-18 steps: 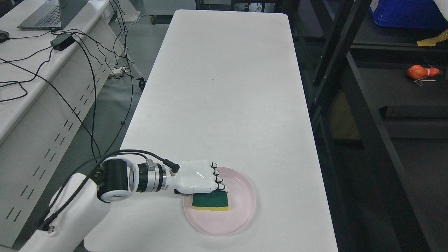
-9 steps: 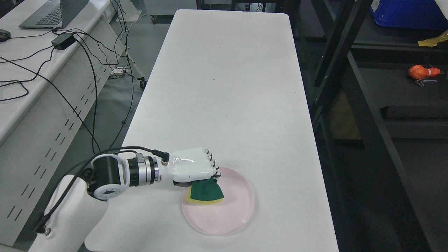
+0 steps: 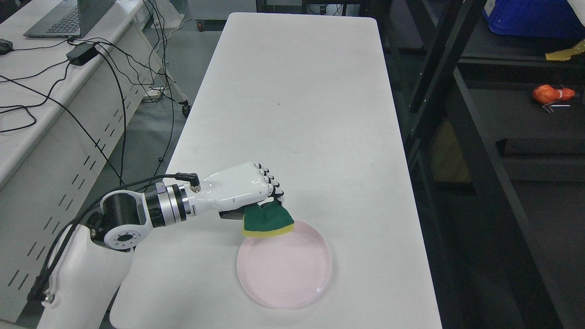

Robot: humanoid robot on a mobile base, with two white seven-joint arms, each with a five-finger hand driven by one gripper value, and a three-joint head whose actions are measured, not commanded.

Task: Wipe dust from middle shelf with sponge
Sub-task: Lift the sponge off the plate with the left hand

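Your left hand [image 3: 249, 187] is clenched around the sponge [image 3: 266, 220], fingers [image 3: 269, 180] curled over its top edge, and the sponge hangs clear above the far-left rim of the pink plate [image 3: 284, 264] at the near end of the white desk [image 3: 292, 119]. Right hand isn't showing.

The sponge buckles where the hand squeezes it, green scrub side folded into a V, yellow foam along the bottom. So judge it soft and light; it deforms rather than slips, and nothing here can break. The pinch is high on one edge, so most of the pad dangles free. That's good for wiping, but it'll flop under pressure. You'd do better with the palm flat behind the pad when you press.

The dark shelving [image 3: 461, 114] stands right of the desk, well apart from the hand. An orange object [image 3: 550, 94] sits on one level; I can't tell which level counts as middle. Watch the uprights when you reach in.
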